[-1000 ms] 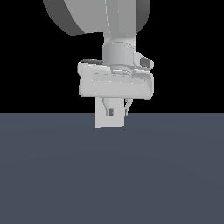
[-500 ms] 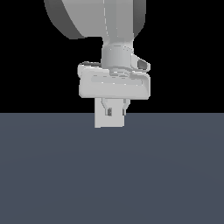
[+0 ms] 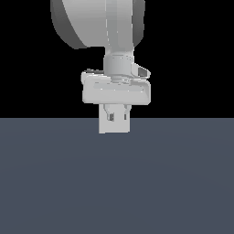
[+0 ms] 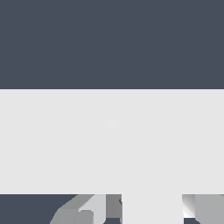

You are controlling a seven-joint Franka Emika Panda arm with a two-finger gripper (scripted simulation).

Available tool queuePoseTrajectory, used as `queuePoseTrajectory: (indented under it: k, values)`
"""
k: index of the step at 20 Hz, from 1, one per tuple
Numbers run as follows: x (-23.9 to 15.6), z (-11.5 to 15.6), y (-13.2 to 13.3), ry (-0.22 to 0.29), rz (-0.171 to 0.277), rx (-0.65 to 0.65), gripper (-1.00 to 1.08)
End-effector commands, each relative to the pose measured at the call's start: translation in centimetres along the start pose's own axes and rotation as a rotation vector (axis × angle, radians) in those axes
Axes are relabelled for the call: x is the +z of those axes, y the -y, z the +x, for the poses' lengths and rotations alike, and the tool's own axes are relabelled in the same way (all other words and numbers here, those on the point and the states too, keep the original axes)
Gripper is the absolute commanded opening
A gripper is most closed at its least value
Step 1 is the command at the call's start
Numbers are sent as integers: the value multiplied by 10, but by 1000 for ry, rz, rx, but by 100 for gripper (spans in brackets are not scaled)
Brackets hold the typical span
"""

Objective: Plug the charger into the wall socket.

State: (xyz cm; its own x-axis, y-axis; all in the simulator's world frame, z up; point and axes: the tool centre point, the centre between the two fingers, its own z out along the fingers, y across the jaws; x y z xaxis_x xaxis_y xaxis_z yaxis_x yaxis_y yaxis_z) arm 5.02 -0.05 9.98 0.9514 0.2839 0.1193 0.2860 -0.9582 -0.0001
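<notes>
The wall socket point(image 3: 114, 127) is a flat white square plate standing upright on the dark grey floor. In the wrist view it point(image 4: 52, 140) fills a wide band, with a faint dot point(image 4: 112, 126) at its centre. My gripper point(image 3: 117, 115) hangs right in front of the plate, fingers pointing down. In the wrist view the charger point(image 4: 152, 209) is a white block between my fingers point(image 4: 89, 211), and its far end reaches the plate's edge. In the exterior view the charger cannot be told apart from the white plate behind it.
The dark grey floor point(image 3: 117, 183) stretches flat around the plate. The thick grey arm point(image 3: 98, 23) rises above the white gripper body point(image 3: 116, 91). Nothing else shows.
The gripper body has sunk a little and shifted slightly toward the exterior view's left. The plate has stayed where it was.
</notes>
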Motion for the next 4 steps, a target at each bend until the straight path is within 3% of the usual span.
queuePoseTrajectory:
  k: [1,4]
  values:
    - [0,4,0,0,0,0,-100]
    - [0,5,0,0,0,0,-100]
